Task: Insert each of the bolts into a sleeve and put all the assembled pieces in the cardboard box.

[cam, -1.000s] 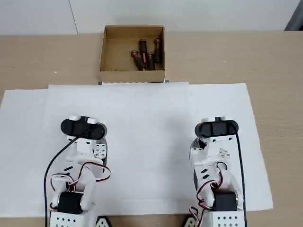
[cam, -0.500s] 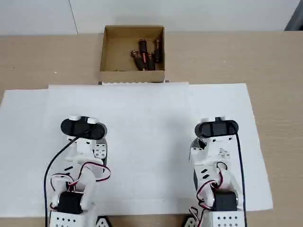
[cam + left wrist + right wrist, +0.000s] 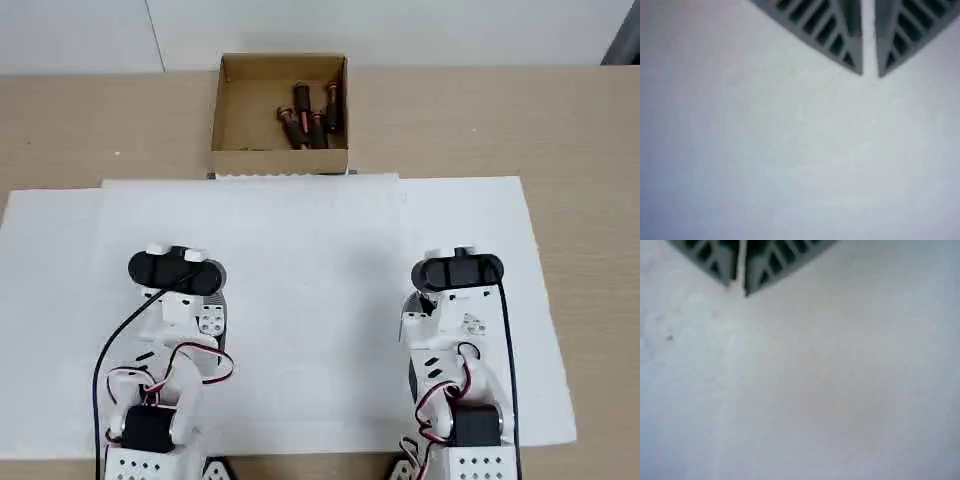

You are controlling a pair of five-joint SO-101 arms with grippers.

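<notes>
An open-topped, square brown cardboard box (image 3: 280,160) is sitting on the far side of a pale, matte wooden table (image 3: 500,120), just beyond the edge of a smooth white sheet (image 3: 310,260). A small cluster of dark, rust-brown cylindrical bolt-and-sleeve pieces (image 3: 310,115) is lying inside it, gathered in the right half of the box floor and touching one another.

Two white plastic arms with black motor housings, one (image 3: 170,330) and the other (image 3: 455,330), are resting folded over the near part of the sheet, well apart from the box.

The left gripper (image 3: 869,70) is hanging over the plain white sheet, its grey, ribbed, wedge-shaped fingers (image 3: 830,30) drawn together with a thin slit between the tips, gripping nothing. The right gripper (image 3: 740,287) is doing likewise, its ribbed grey fingers (image 3: 775,260) nearly meeting over the sheet, with nothing between them.
</notes>
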